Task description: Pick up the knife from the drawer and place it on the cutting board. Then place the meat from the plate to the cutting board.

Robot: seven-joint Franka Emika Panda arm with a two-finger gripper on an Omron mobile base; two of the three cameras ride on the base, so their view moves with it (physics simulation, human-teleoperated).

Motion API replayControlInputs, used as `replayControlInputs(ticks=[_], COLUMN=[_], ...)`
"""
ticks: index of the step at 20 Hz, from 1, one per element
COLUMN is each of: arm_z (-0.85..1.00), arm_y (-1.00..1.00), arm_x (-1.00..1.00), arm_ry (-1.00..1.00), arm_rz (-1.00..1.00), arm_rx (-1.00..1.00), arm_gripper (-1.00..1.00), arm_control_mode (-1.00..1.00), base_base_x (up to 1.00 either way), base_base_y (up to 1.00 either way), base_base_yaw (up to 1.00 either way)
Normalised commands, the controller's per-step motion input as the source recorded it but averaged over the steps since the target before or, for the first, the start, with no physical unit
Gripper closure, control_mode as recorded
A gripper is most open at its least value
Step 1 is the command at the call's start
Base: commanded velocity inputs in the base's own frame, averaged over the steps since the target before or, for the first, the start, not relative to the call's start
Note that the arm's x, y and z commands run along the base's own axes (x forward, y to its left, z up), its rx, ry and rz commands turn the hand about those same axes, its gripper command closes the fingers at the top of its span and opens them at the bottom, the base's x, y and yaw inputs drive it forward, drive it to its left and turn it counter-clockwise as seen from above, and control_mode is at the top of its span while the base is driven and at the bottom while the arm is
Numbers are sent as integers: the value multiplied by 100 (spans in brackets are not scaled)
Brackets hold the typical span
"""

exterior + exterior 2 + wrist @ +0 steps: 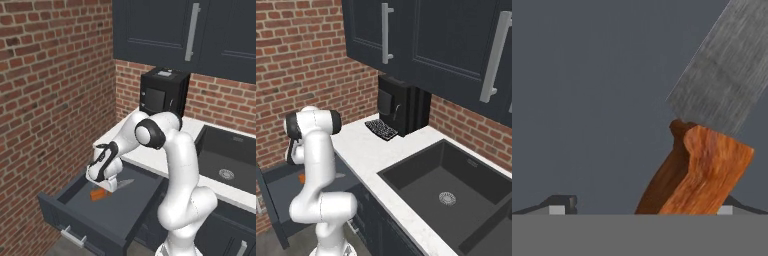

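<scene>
The drawer (117, 212) is pulled open below the counter, and the knife (98, 194) lies on its floor. The orange handle points toward the drawer front and the grey blade (126, 183) toward the counter. My gripper (106, 187) is lowered into the drawer right over the handle. In the hand view the handle (704, 172) stands between my two fingertips (562, 202), which are spread wide and apart from it. The gripper (644, 206) is open, and the blade (727, 80) runs off to the upper right. A bit of orange (301, 177) shows in the drawer (276, 187) behind my arm. The cutting board, plate and meat are out of view.
A black coffee machine (162, 95) stands on the white counter (150, 157) at the back. The dark sink (230, 160) is to its right. A brick wall (50, 100) closes the left side, and dark upper cabinets (165, 30) hang above.
</scene>
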Motion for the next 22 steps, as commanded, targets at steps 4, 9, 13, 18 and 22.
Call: replayControlInputs(ticks=[4, 9, 13, 18, 22], arm_z=[-31, -25, -22, -13, -4], arm_y=[0, 0, 0, 2, 2], arm_x=[-8, -38, -11, 0, -2], arm_ry=[-1, -1, 0, 1, 7], arm_rz=[0, 0, -1, 0, 0], arm_rx=[-2, -1, 0, 0, 0], arm_gripper=[-100, -100, -100, 100, 100], arm_control_mode=[-100, -100, -100, -100, -100], base_base_x=[0, 0, 0, 0, 0], base_base_y=[0, 0, 0, 0, 0], base_base_yaw=[0, 0, 0, 0, 0])
